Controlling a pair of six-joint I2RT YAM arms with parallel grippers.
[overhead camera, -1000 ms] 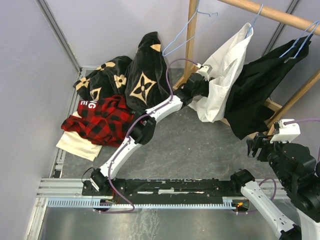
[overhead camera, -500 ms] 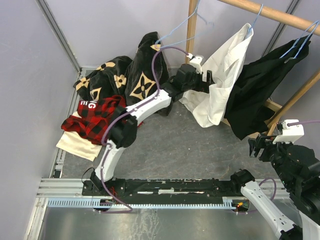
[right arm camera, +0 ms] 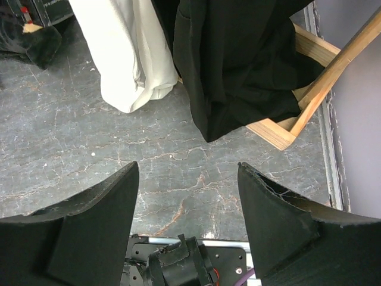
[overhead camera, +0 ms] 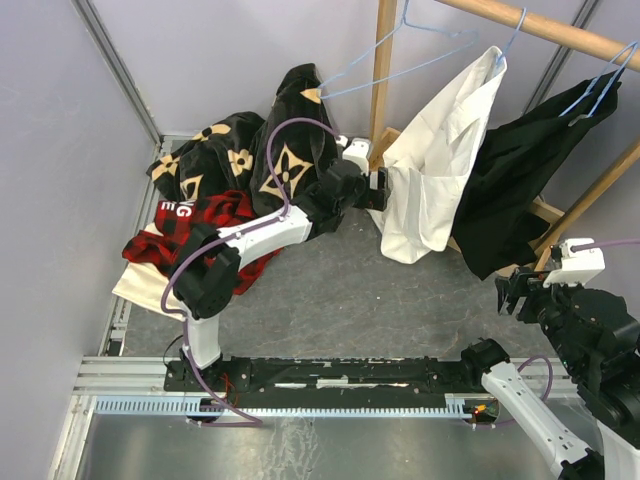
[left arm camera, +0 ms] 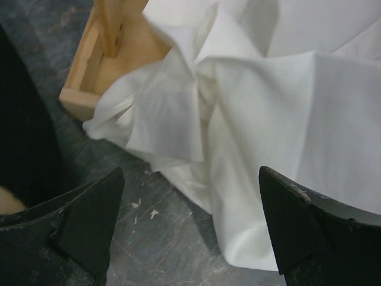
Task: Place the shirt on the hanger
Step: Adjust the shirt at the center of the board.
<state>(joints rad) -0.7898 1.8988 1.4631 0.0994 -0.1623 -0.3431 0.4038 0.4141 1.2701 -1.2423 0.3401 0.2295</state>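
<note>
The white shirt (overhead camera: 437, 160) hangs from the wooden rail (overhead camera: 545, 27) on a light-blue hanger, and only the hanger's hook (overhead camera: 514, 30) shows above the collar. The shirt's lower folds (left arm camera: 268, 113) reach down near the floor. My left gripper (overhead camera: 383, 189) is open just left of the shirt, close to the cloth, with nothing between its fingers (left arm camera: 89, 220). My right gripper (overhead camera: 513, 294) is open low at the right, over bare floor, well away from the shirt (right arm camera: 132, 56).
A bare blue hanger (overhead camera: 395, 58) dangles by the upright wooden post (overhead camera: 382, 70). A black garment (overhead camera: 520, 170) hangs right of the shirt. The rack's wooden foot (left arm camera: 98, 68) lies under the shirt. Flowered black (overhead camera: 285, 150), red plaid (overhead camera: 200, 240) and cream (overhead camera: 150, 288) clothes are piled left.
My left gripper has opened and let go of the white shirt, and its arm has drawn back to the left. The shirt now hangs straighter. The bare hanger has swung.
</note>
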